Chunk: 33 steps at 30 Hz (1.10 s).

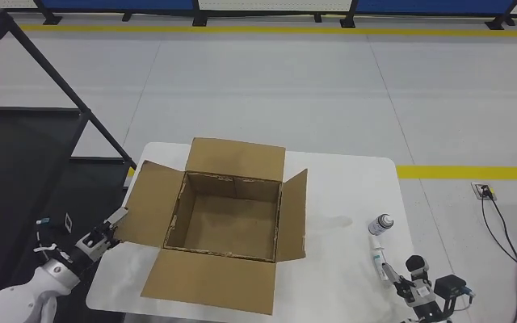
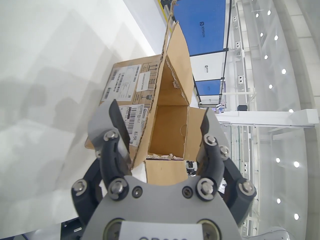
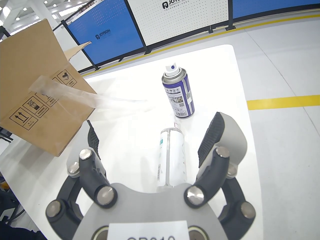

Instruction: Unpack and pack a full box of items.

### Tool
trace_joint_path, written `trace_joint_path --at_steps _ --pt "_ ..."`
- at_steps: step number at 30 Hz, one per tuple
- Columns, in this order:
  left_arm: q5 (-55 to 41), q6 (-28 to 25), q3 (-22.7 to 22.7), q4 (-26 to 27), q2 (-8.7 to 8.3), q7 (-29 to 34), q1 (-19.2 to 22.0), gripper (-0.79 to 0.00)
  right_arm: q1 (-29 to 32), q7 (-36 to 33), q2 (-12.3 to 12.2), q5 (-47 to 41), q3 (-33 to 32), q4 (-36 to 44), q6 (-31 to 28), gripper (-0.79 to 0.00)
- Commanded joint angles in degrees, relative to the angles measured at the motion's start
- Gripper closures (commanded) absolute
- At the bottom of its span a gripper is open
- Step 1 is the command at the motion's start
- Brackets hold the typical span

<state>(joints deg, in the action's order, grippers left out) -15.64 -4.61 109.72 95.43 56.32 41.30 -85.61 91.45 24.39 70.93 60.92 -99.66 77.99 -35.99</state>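
My left pincer (image 2: 161, 108) gapes wide astride a flap (image 2: 150, 106) of the box (image 1: 234, 157), gripping nothing. My right pincer (image 3: 153, 119), wider still and empty, hangs over a lying tube (image 3: 171, 156) near the upright spray can (image 3: 178, 93).

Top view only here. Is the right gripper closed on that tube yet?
Observer: No. The right gripper is open; the tube lies flat on the table between its fingers.
Operator: Any cap on the can?
Observer: None. The can stands upright with its white nozzle bare.
Operator: And the left gripper?
Observer: The left gripper is open too, with the box flap edge between its fingers.
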Motion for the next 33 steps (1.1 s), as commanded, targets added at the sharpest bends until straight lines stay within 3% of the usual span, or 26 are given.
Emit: trace_joint_path --at_steps 1,8,12,18,23,30,31,33 --pt "-2.5 -1.4 1.3 0.2 0.14 -0.4 -1.5 -0.785 0.0 0.0 0.0 0.0 0.0 0.0 0.0 -0.785" --pt "-12.7 -11.5 6.0 2.2 1.00 0.6 -8.5 -0.785 -0.9 -1.4 -0.1 0.4 0.4 0.0 -0.4 -0.785" --pt "-17.1 -17.0 7.1 3.5 1.61 0.5 -11.5 -0.785 0.6 -1.7 -0.2 5.3 0.6 4.1 4.4 -0.785" --pt "-22.4 -23.6 7.3 4.7 2.43 1.0 -14.3 -0.785 2.9 -17.1 -0.6 10.9 0.4 13.3 11.8 -0.785" --pt "-23.9 -24.9 6.9 5.1 2.68 2.1 -15.3 -0.785 2.8 -28.0 -0.7 13.9 1.0 16.8 16.2 -0.785" --pt "-23.9 -24.9 6.9 5.1 2.68 2.1 -15.3 -0.785 1.7 -36.1 -0.9 16.2 2.1 17.5 18.2 -0.785" --pt "-23.9 -24.9 6.9 5.1 2.68 2.1 -15.3 -0.785 1.5 -36.7 -1.0 16.2 2.3 17.4 18.1 -0.776" --pt "-23.9 -24.9 6.9 5.1 2.68 2.1 -15.3 -0.785 1.0 -37.4 -1.0 15.9 2.4 17.0 18.0 -0.677"
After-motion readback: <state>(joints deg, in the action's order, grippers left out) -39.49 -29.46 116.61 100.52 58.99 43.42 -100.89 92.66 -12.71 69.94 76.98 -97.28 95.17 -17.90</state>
